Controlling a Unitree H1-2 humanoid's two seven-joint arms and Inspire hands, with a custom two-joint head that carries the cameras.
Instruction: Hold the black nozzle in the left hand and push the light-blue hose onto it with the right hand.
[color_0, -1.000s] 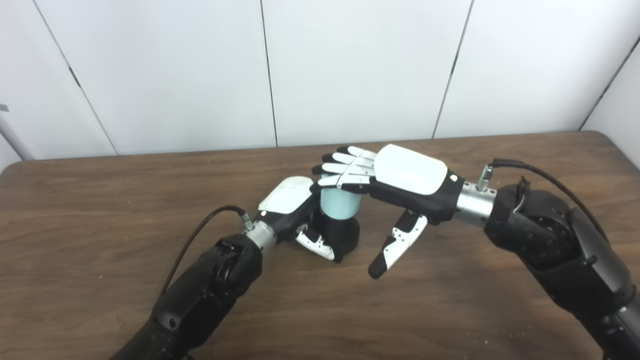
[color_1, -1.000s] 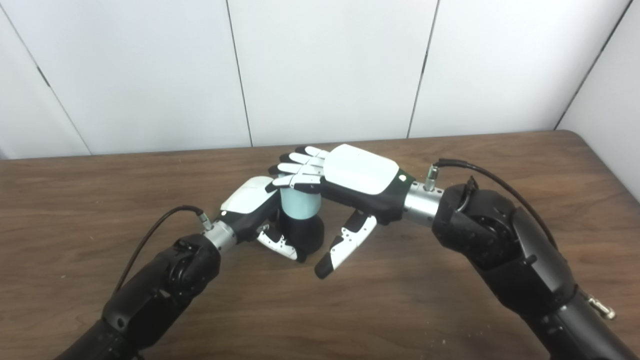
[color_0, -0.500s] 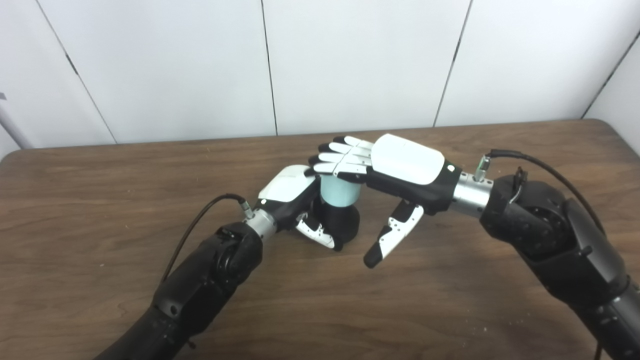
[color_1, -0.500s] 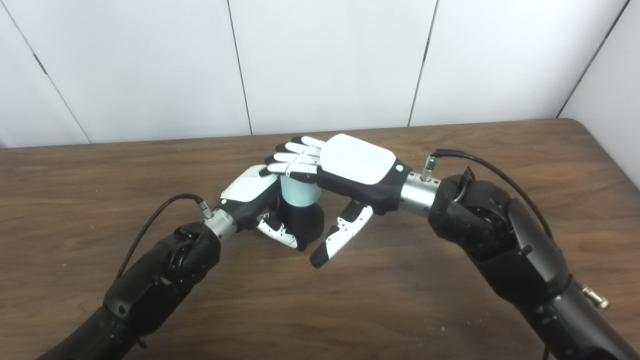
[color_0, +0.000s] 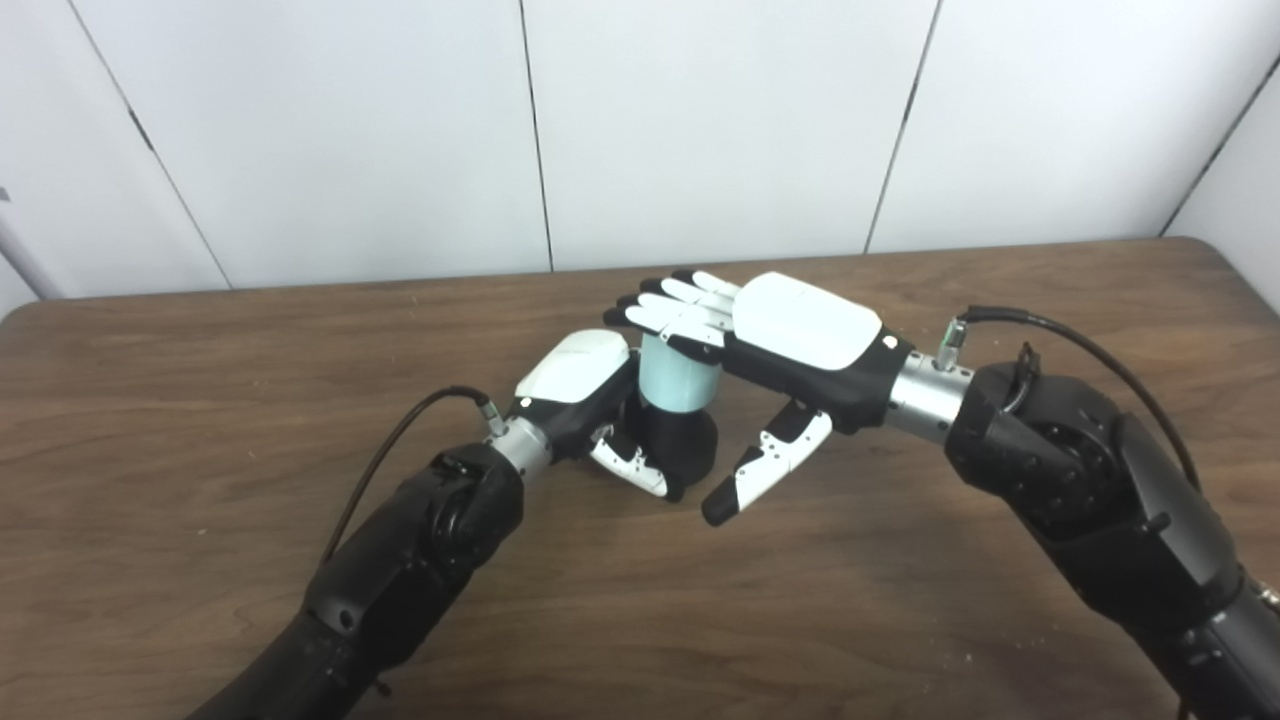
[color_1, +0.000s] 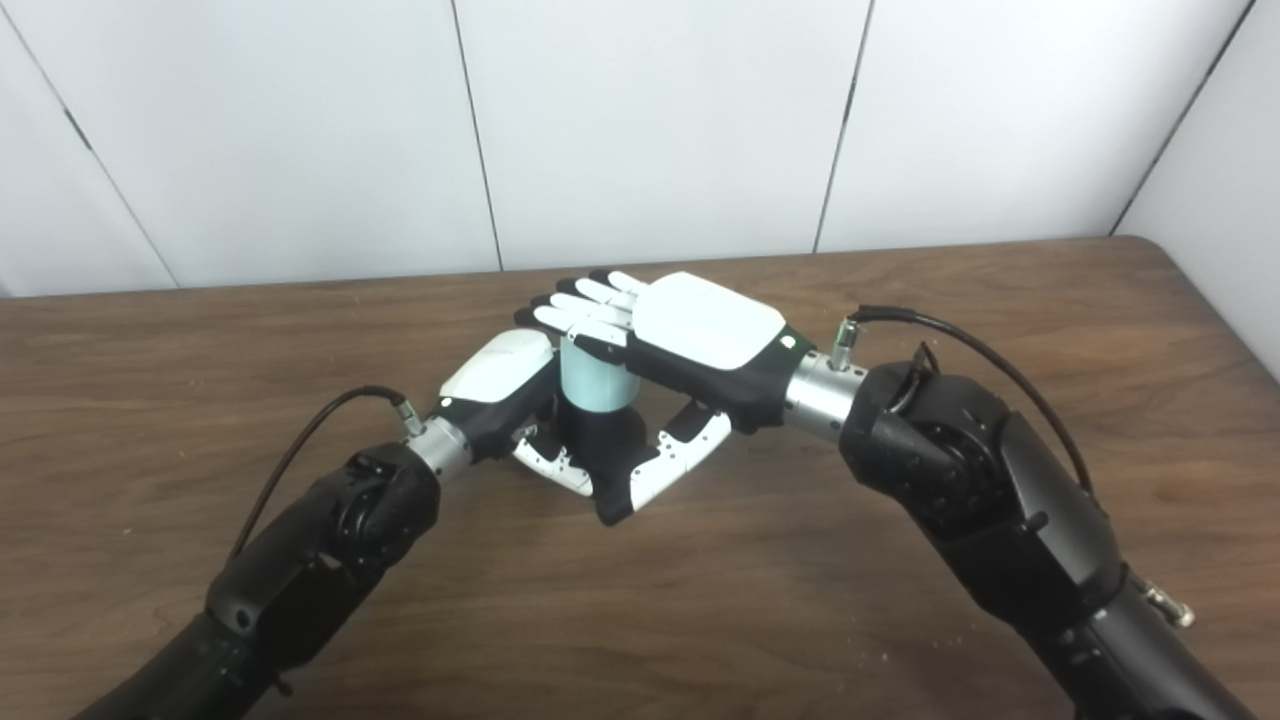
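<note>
The black nozzle (color_0: 680, 445) stands upright on the brown table (color_0: 200, 330). My left hand (color_0: 590, 390) is shut around its base from the left. The light-blue hose (color_0: 675, 375) is a short tube sitting on top of the nozzle. My right hand (color_0: 770, 335) is open and flat, palm down, with its fingers (color_0: 665, 305) lying over the top of the hose. Its thumb (color_0: 765, 465) hangs down to the right of the nozzle, apart from it. The top rim of the hose is hidden under the right fingers.
White wall panels (color_0: 700, 120) stand right behind the table's far edge. A grey pole (color_0: 20, 260) shows at the far left. The table's right corner (color_0: 1230, 260) curves near the side wall. Cables loop off both wrists.
My right hand has shifted left and slightly down over the hose, and its thumb has swung closer to the nozzle. The camera tilted between the earliest frames and now. The left hand keeps its hold.
</note>
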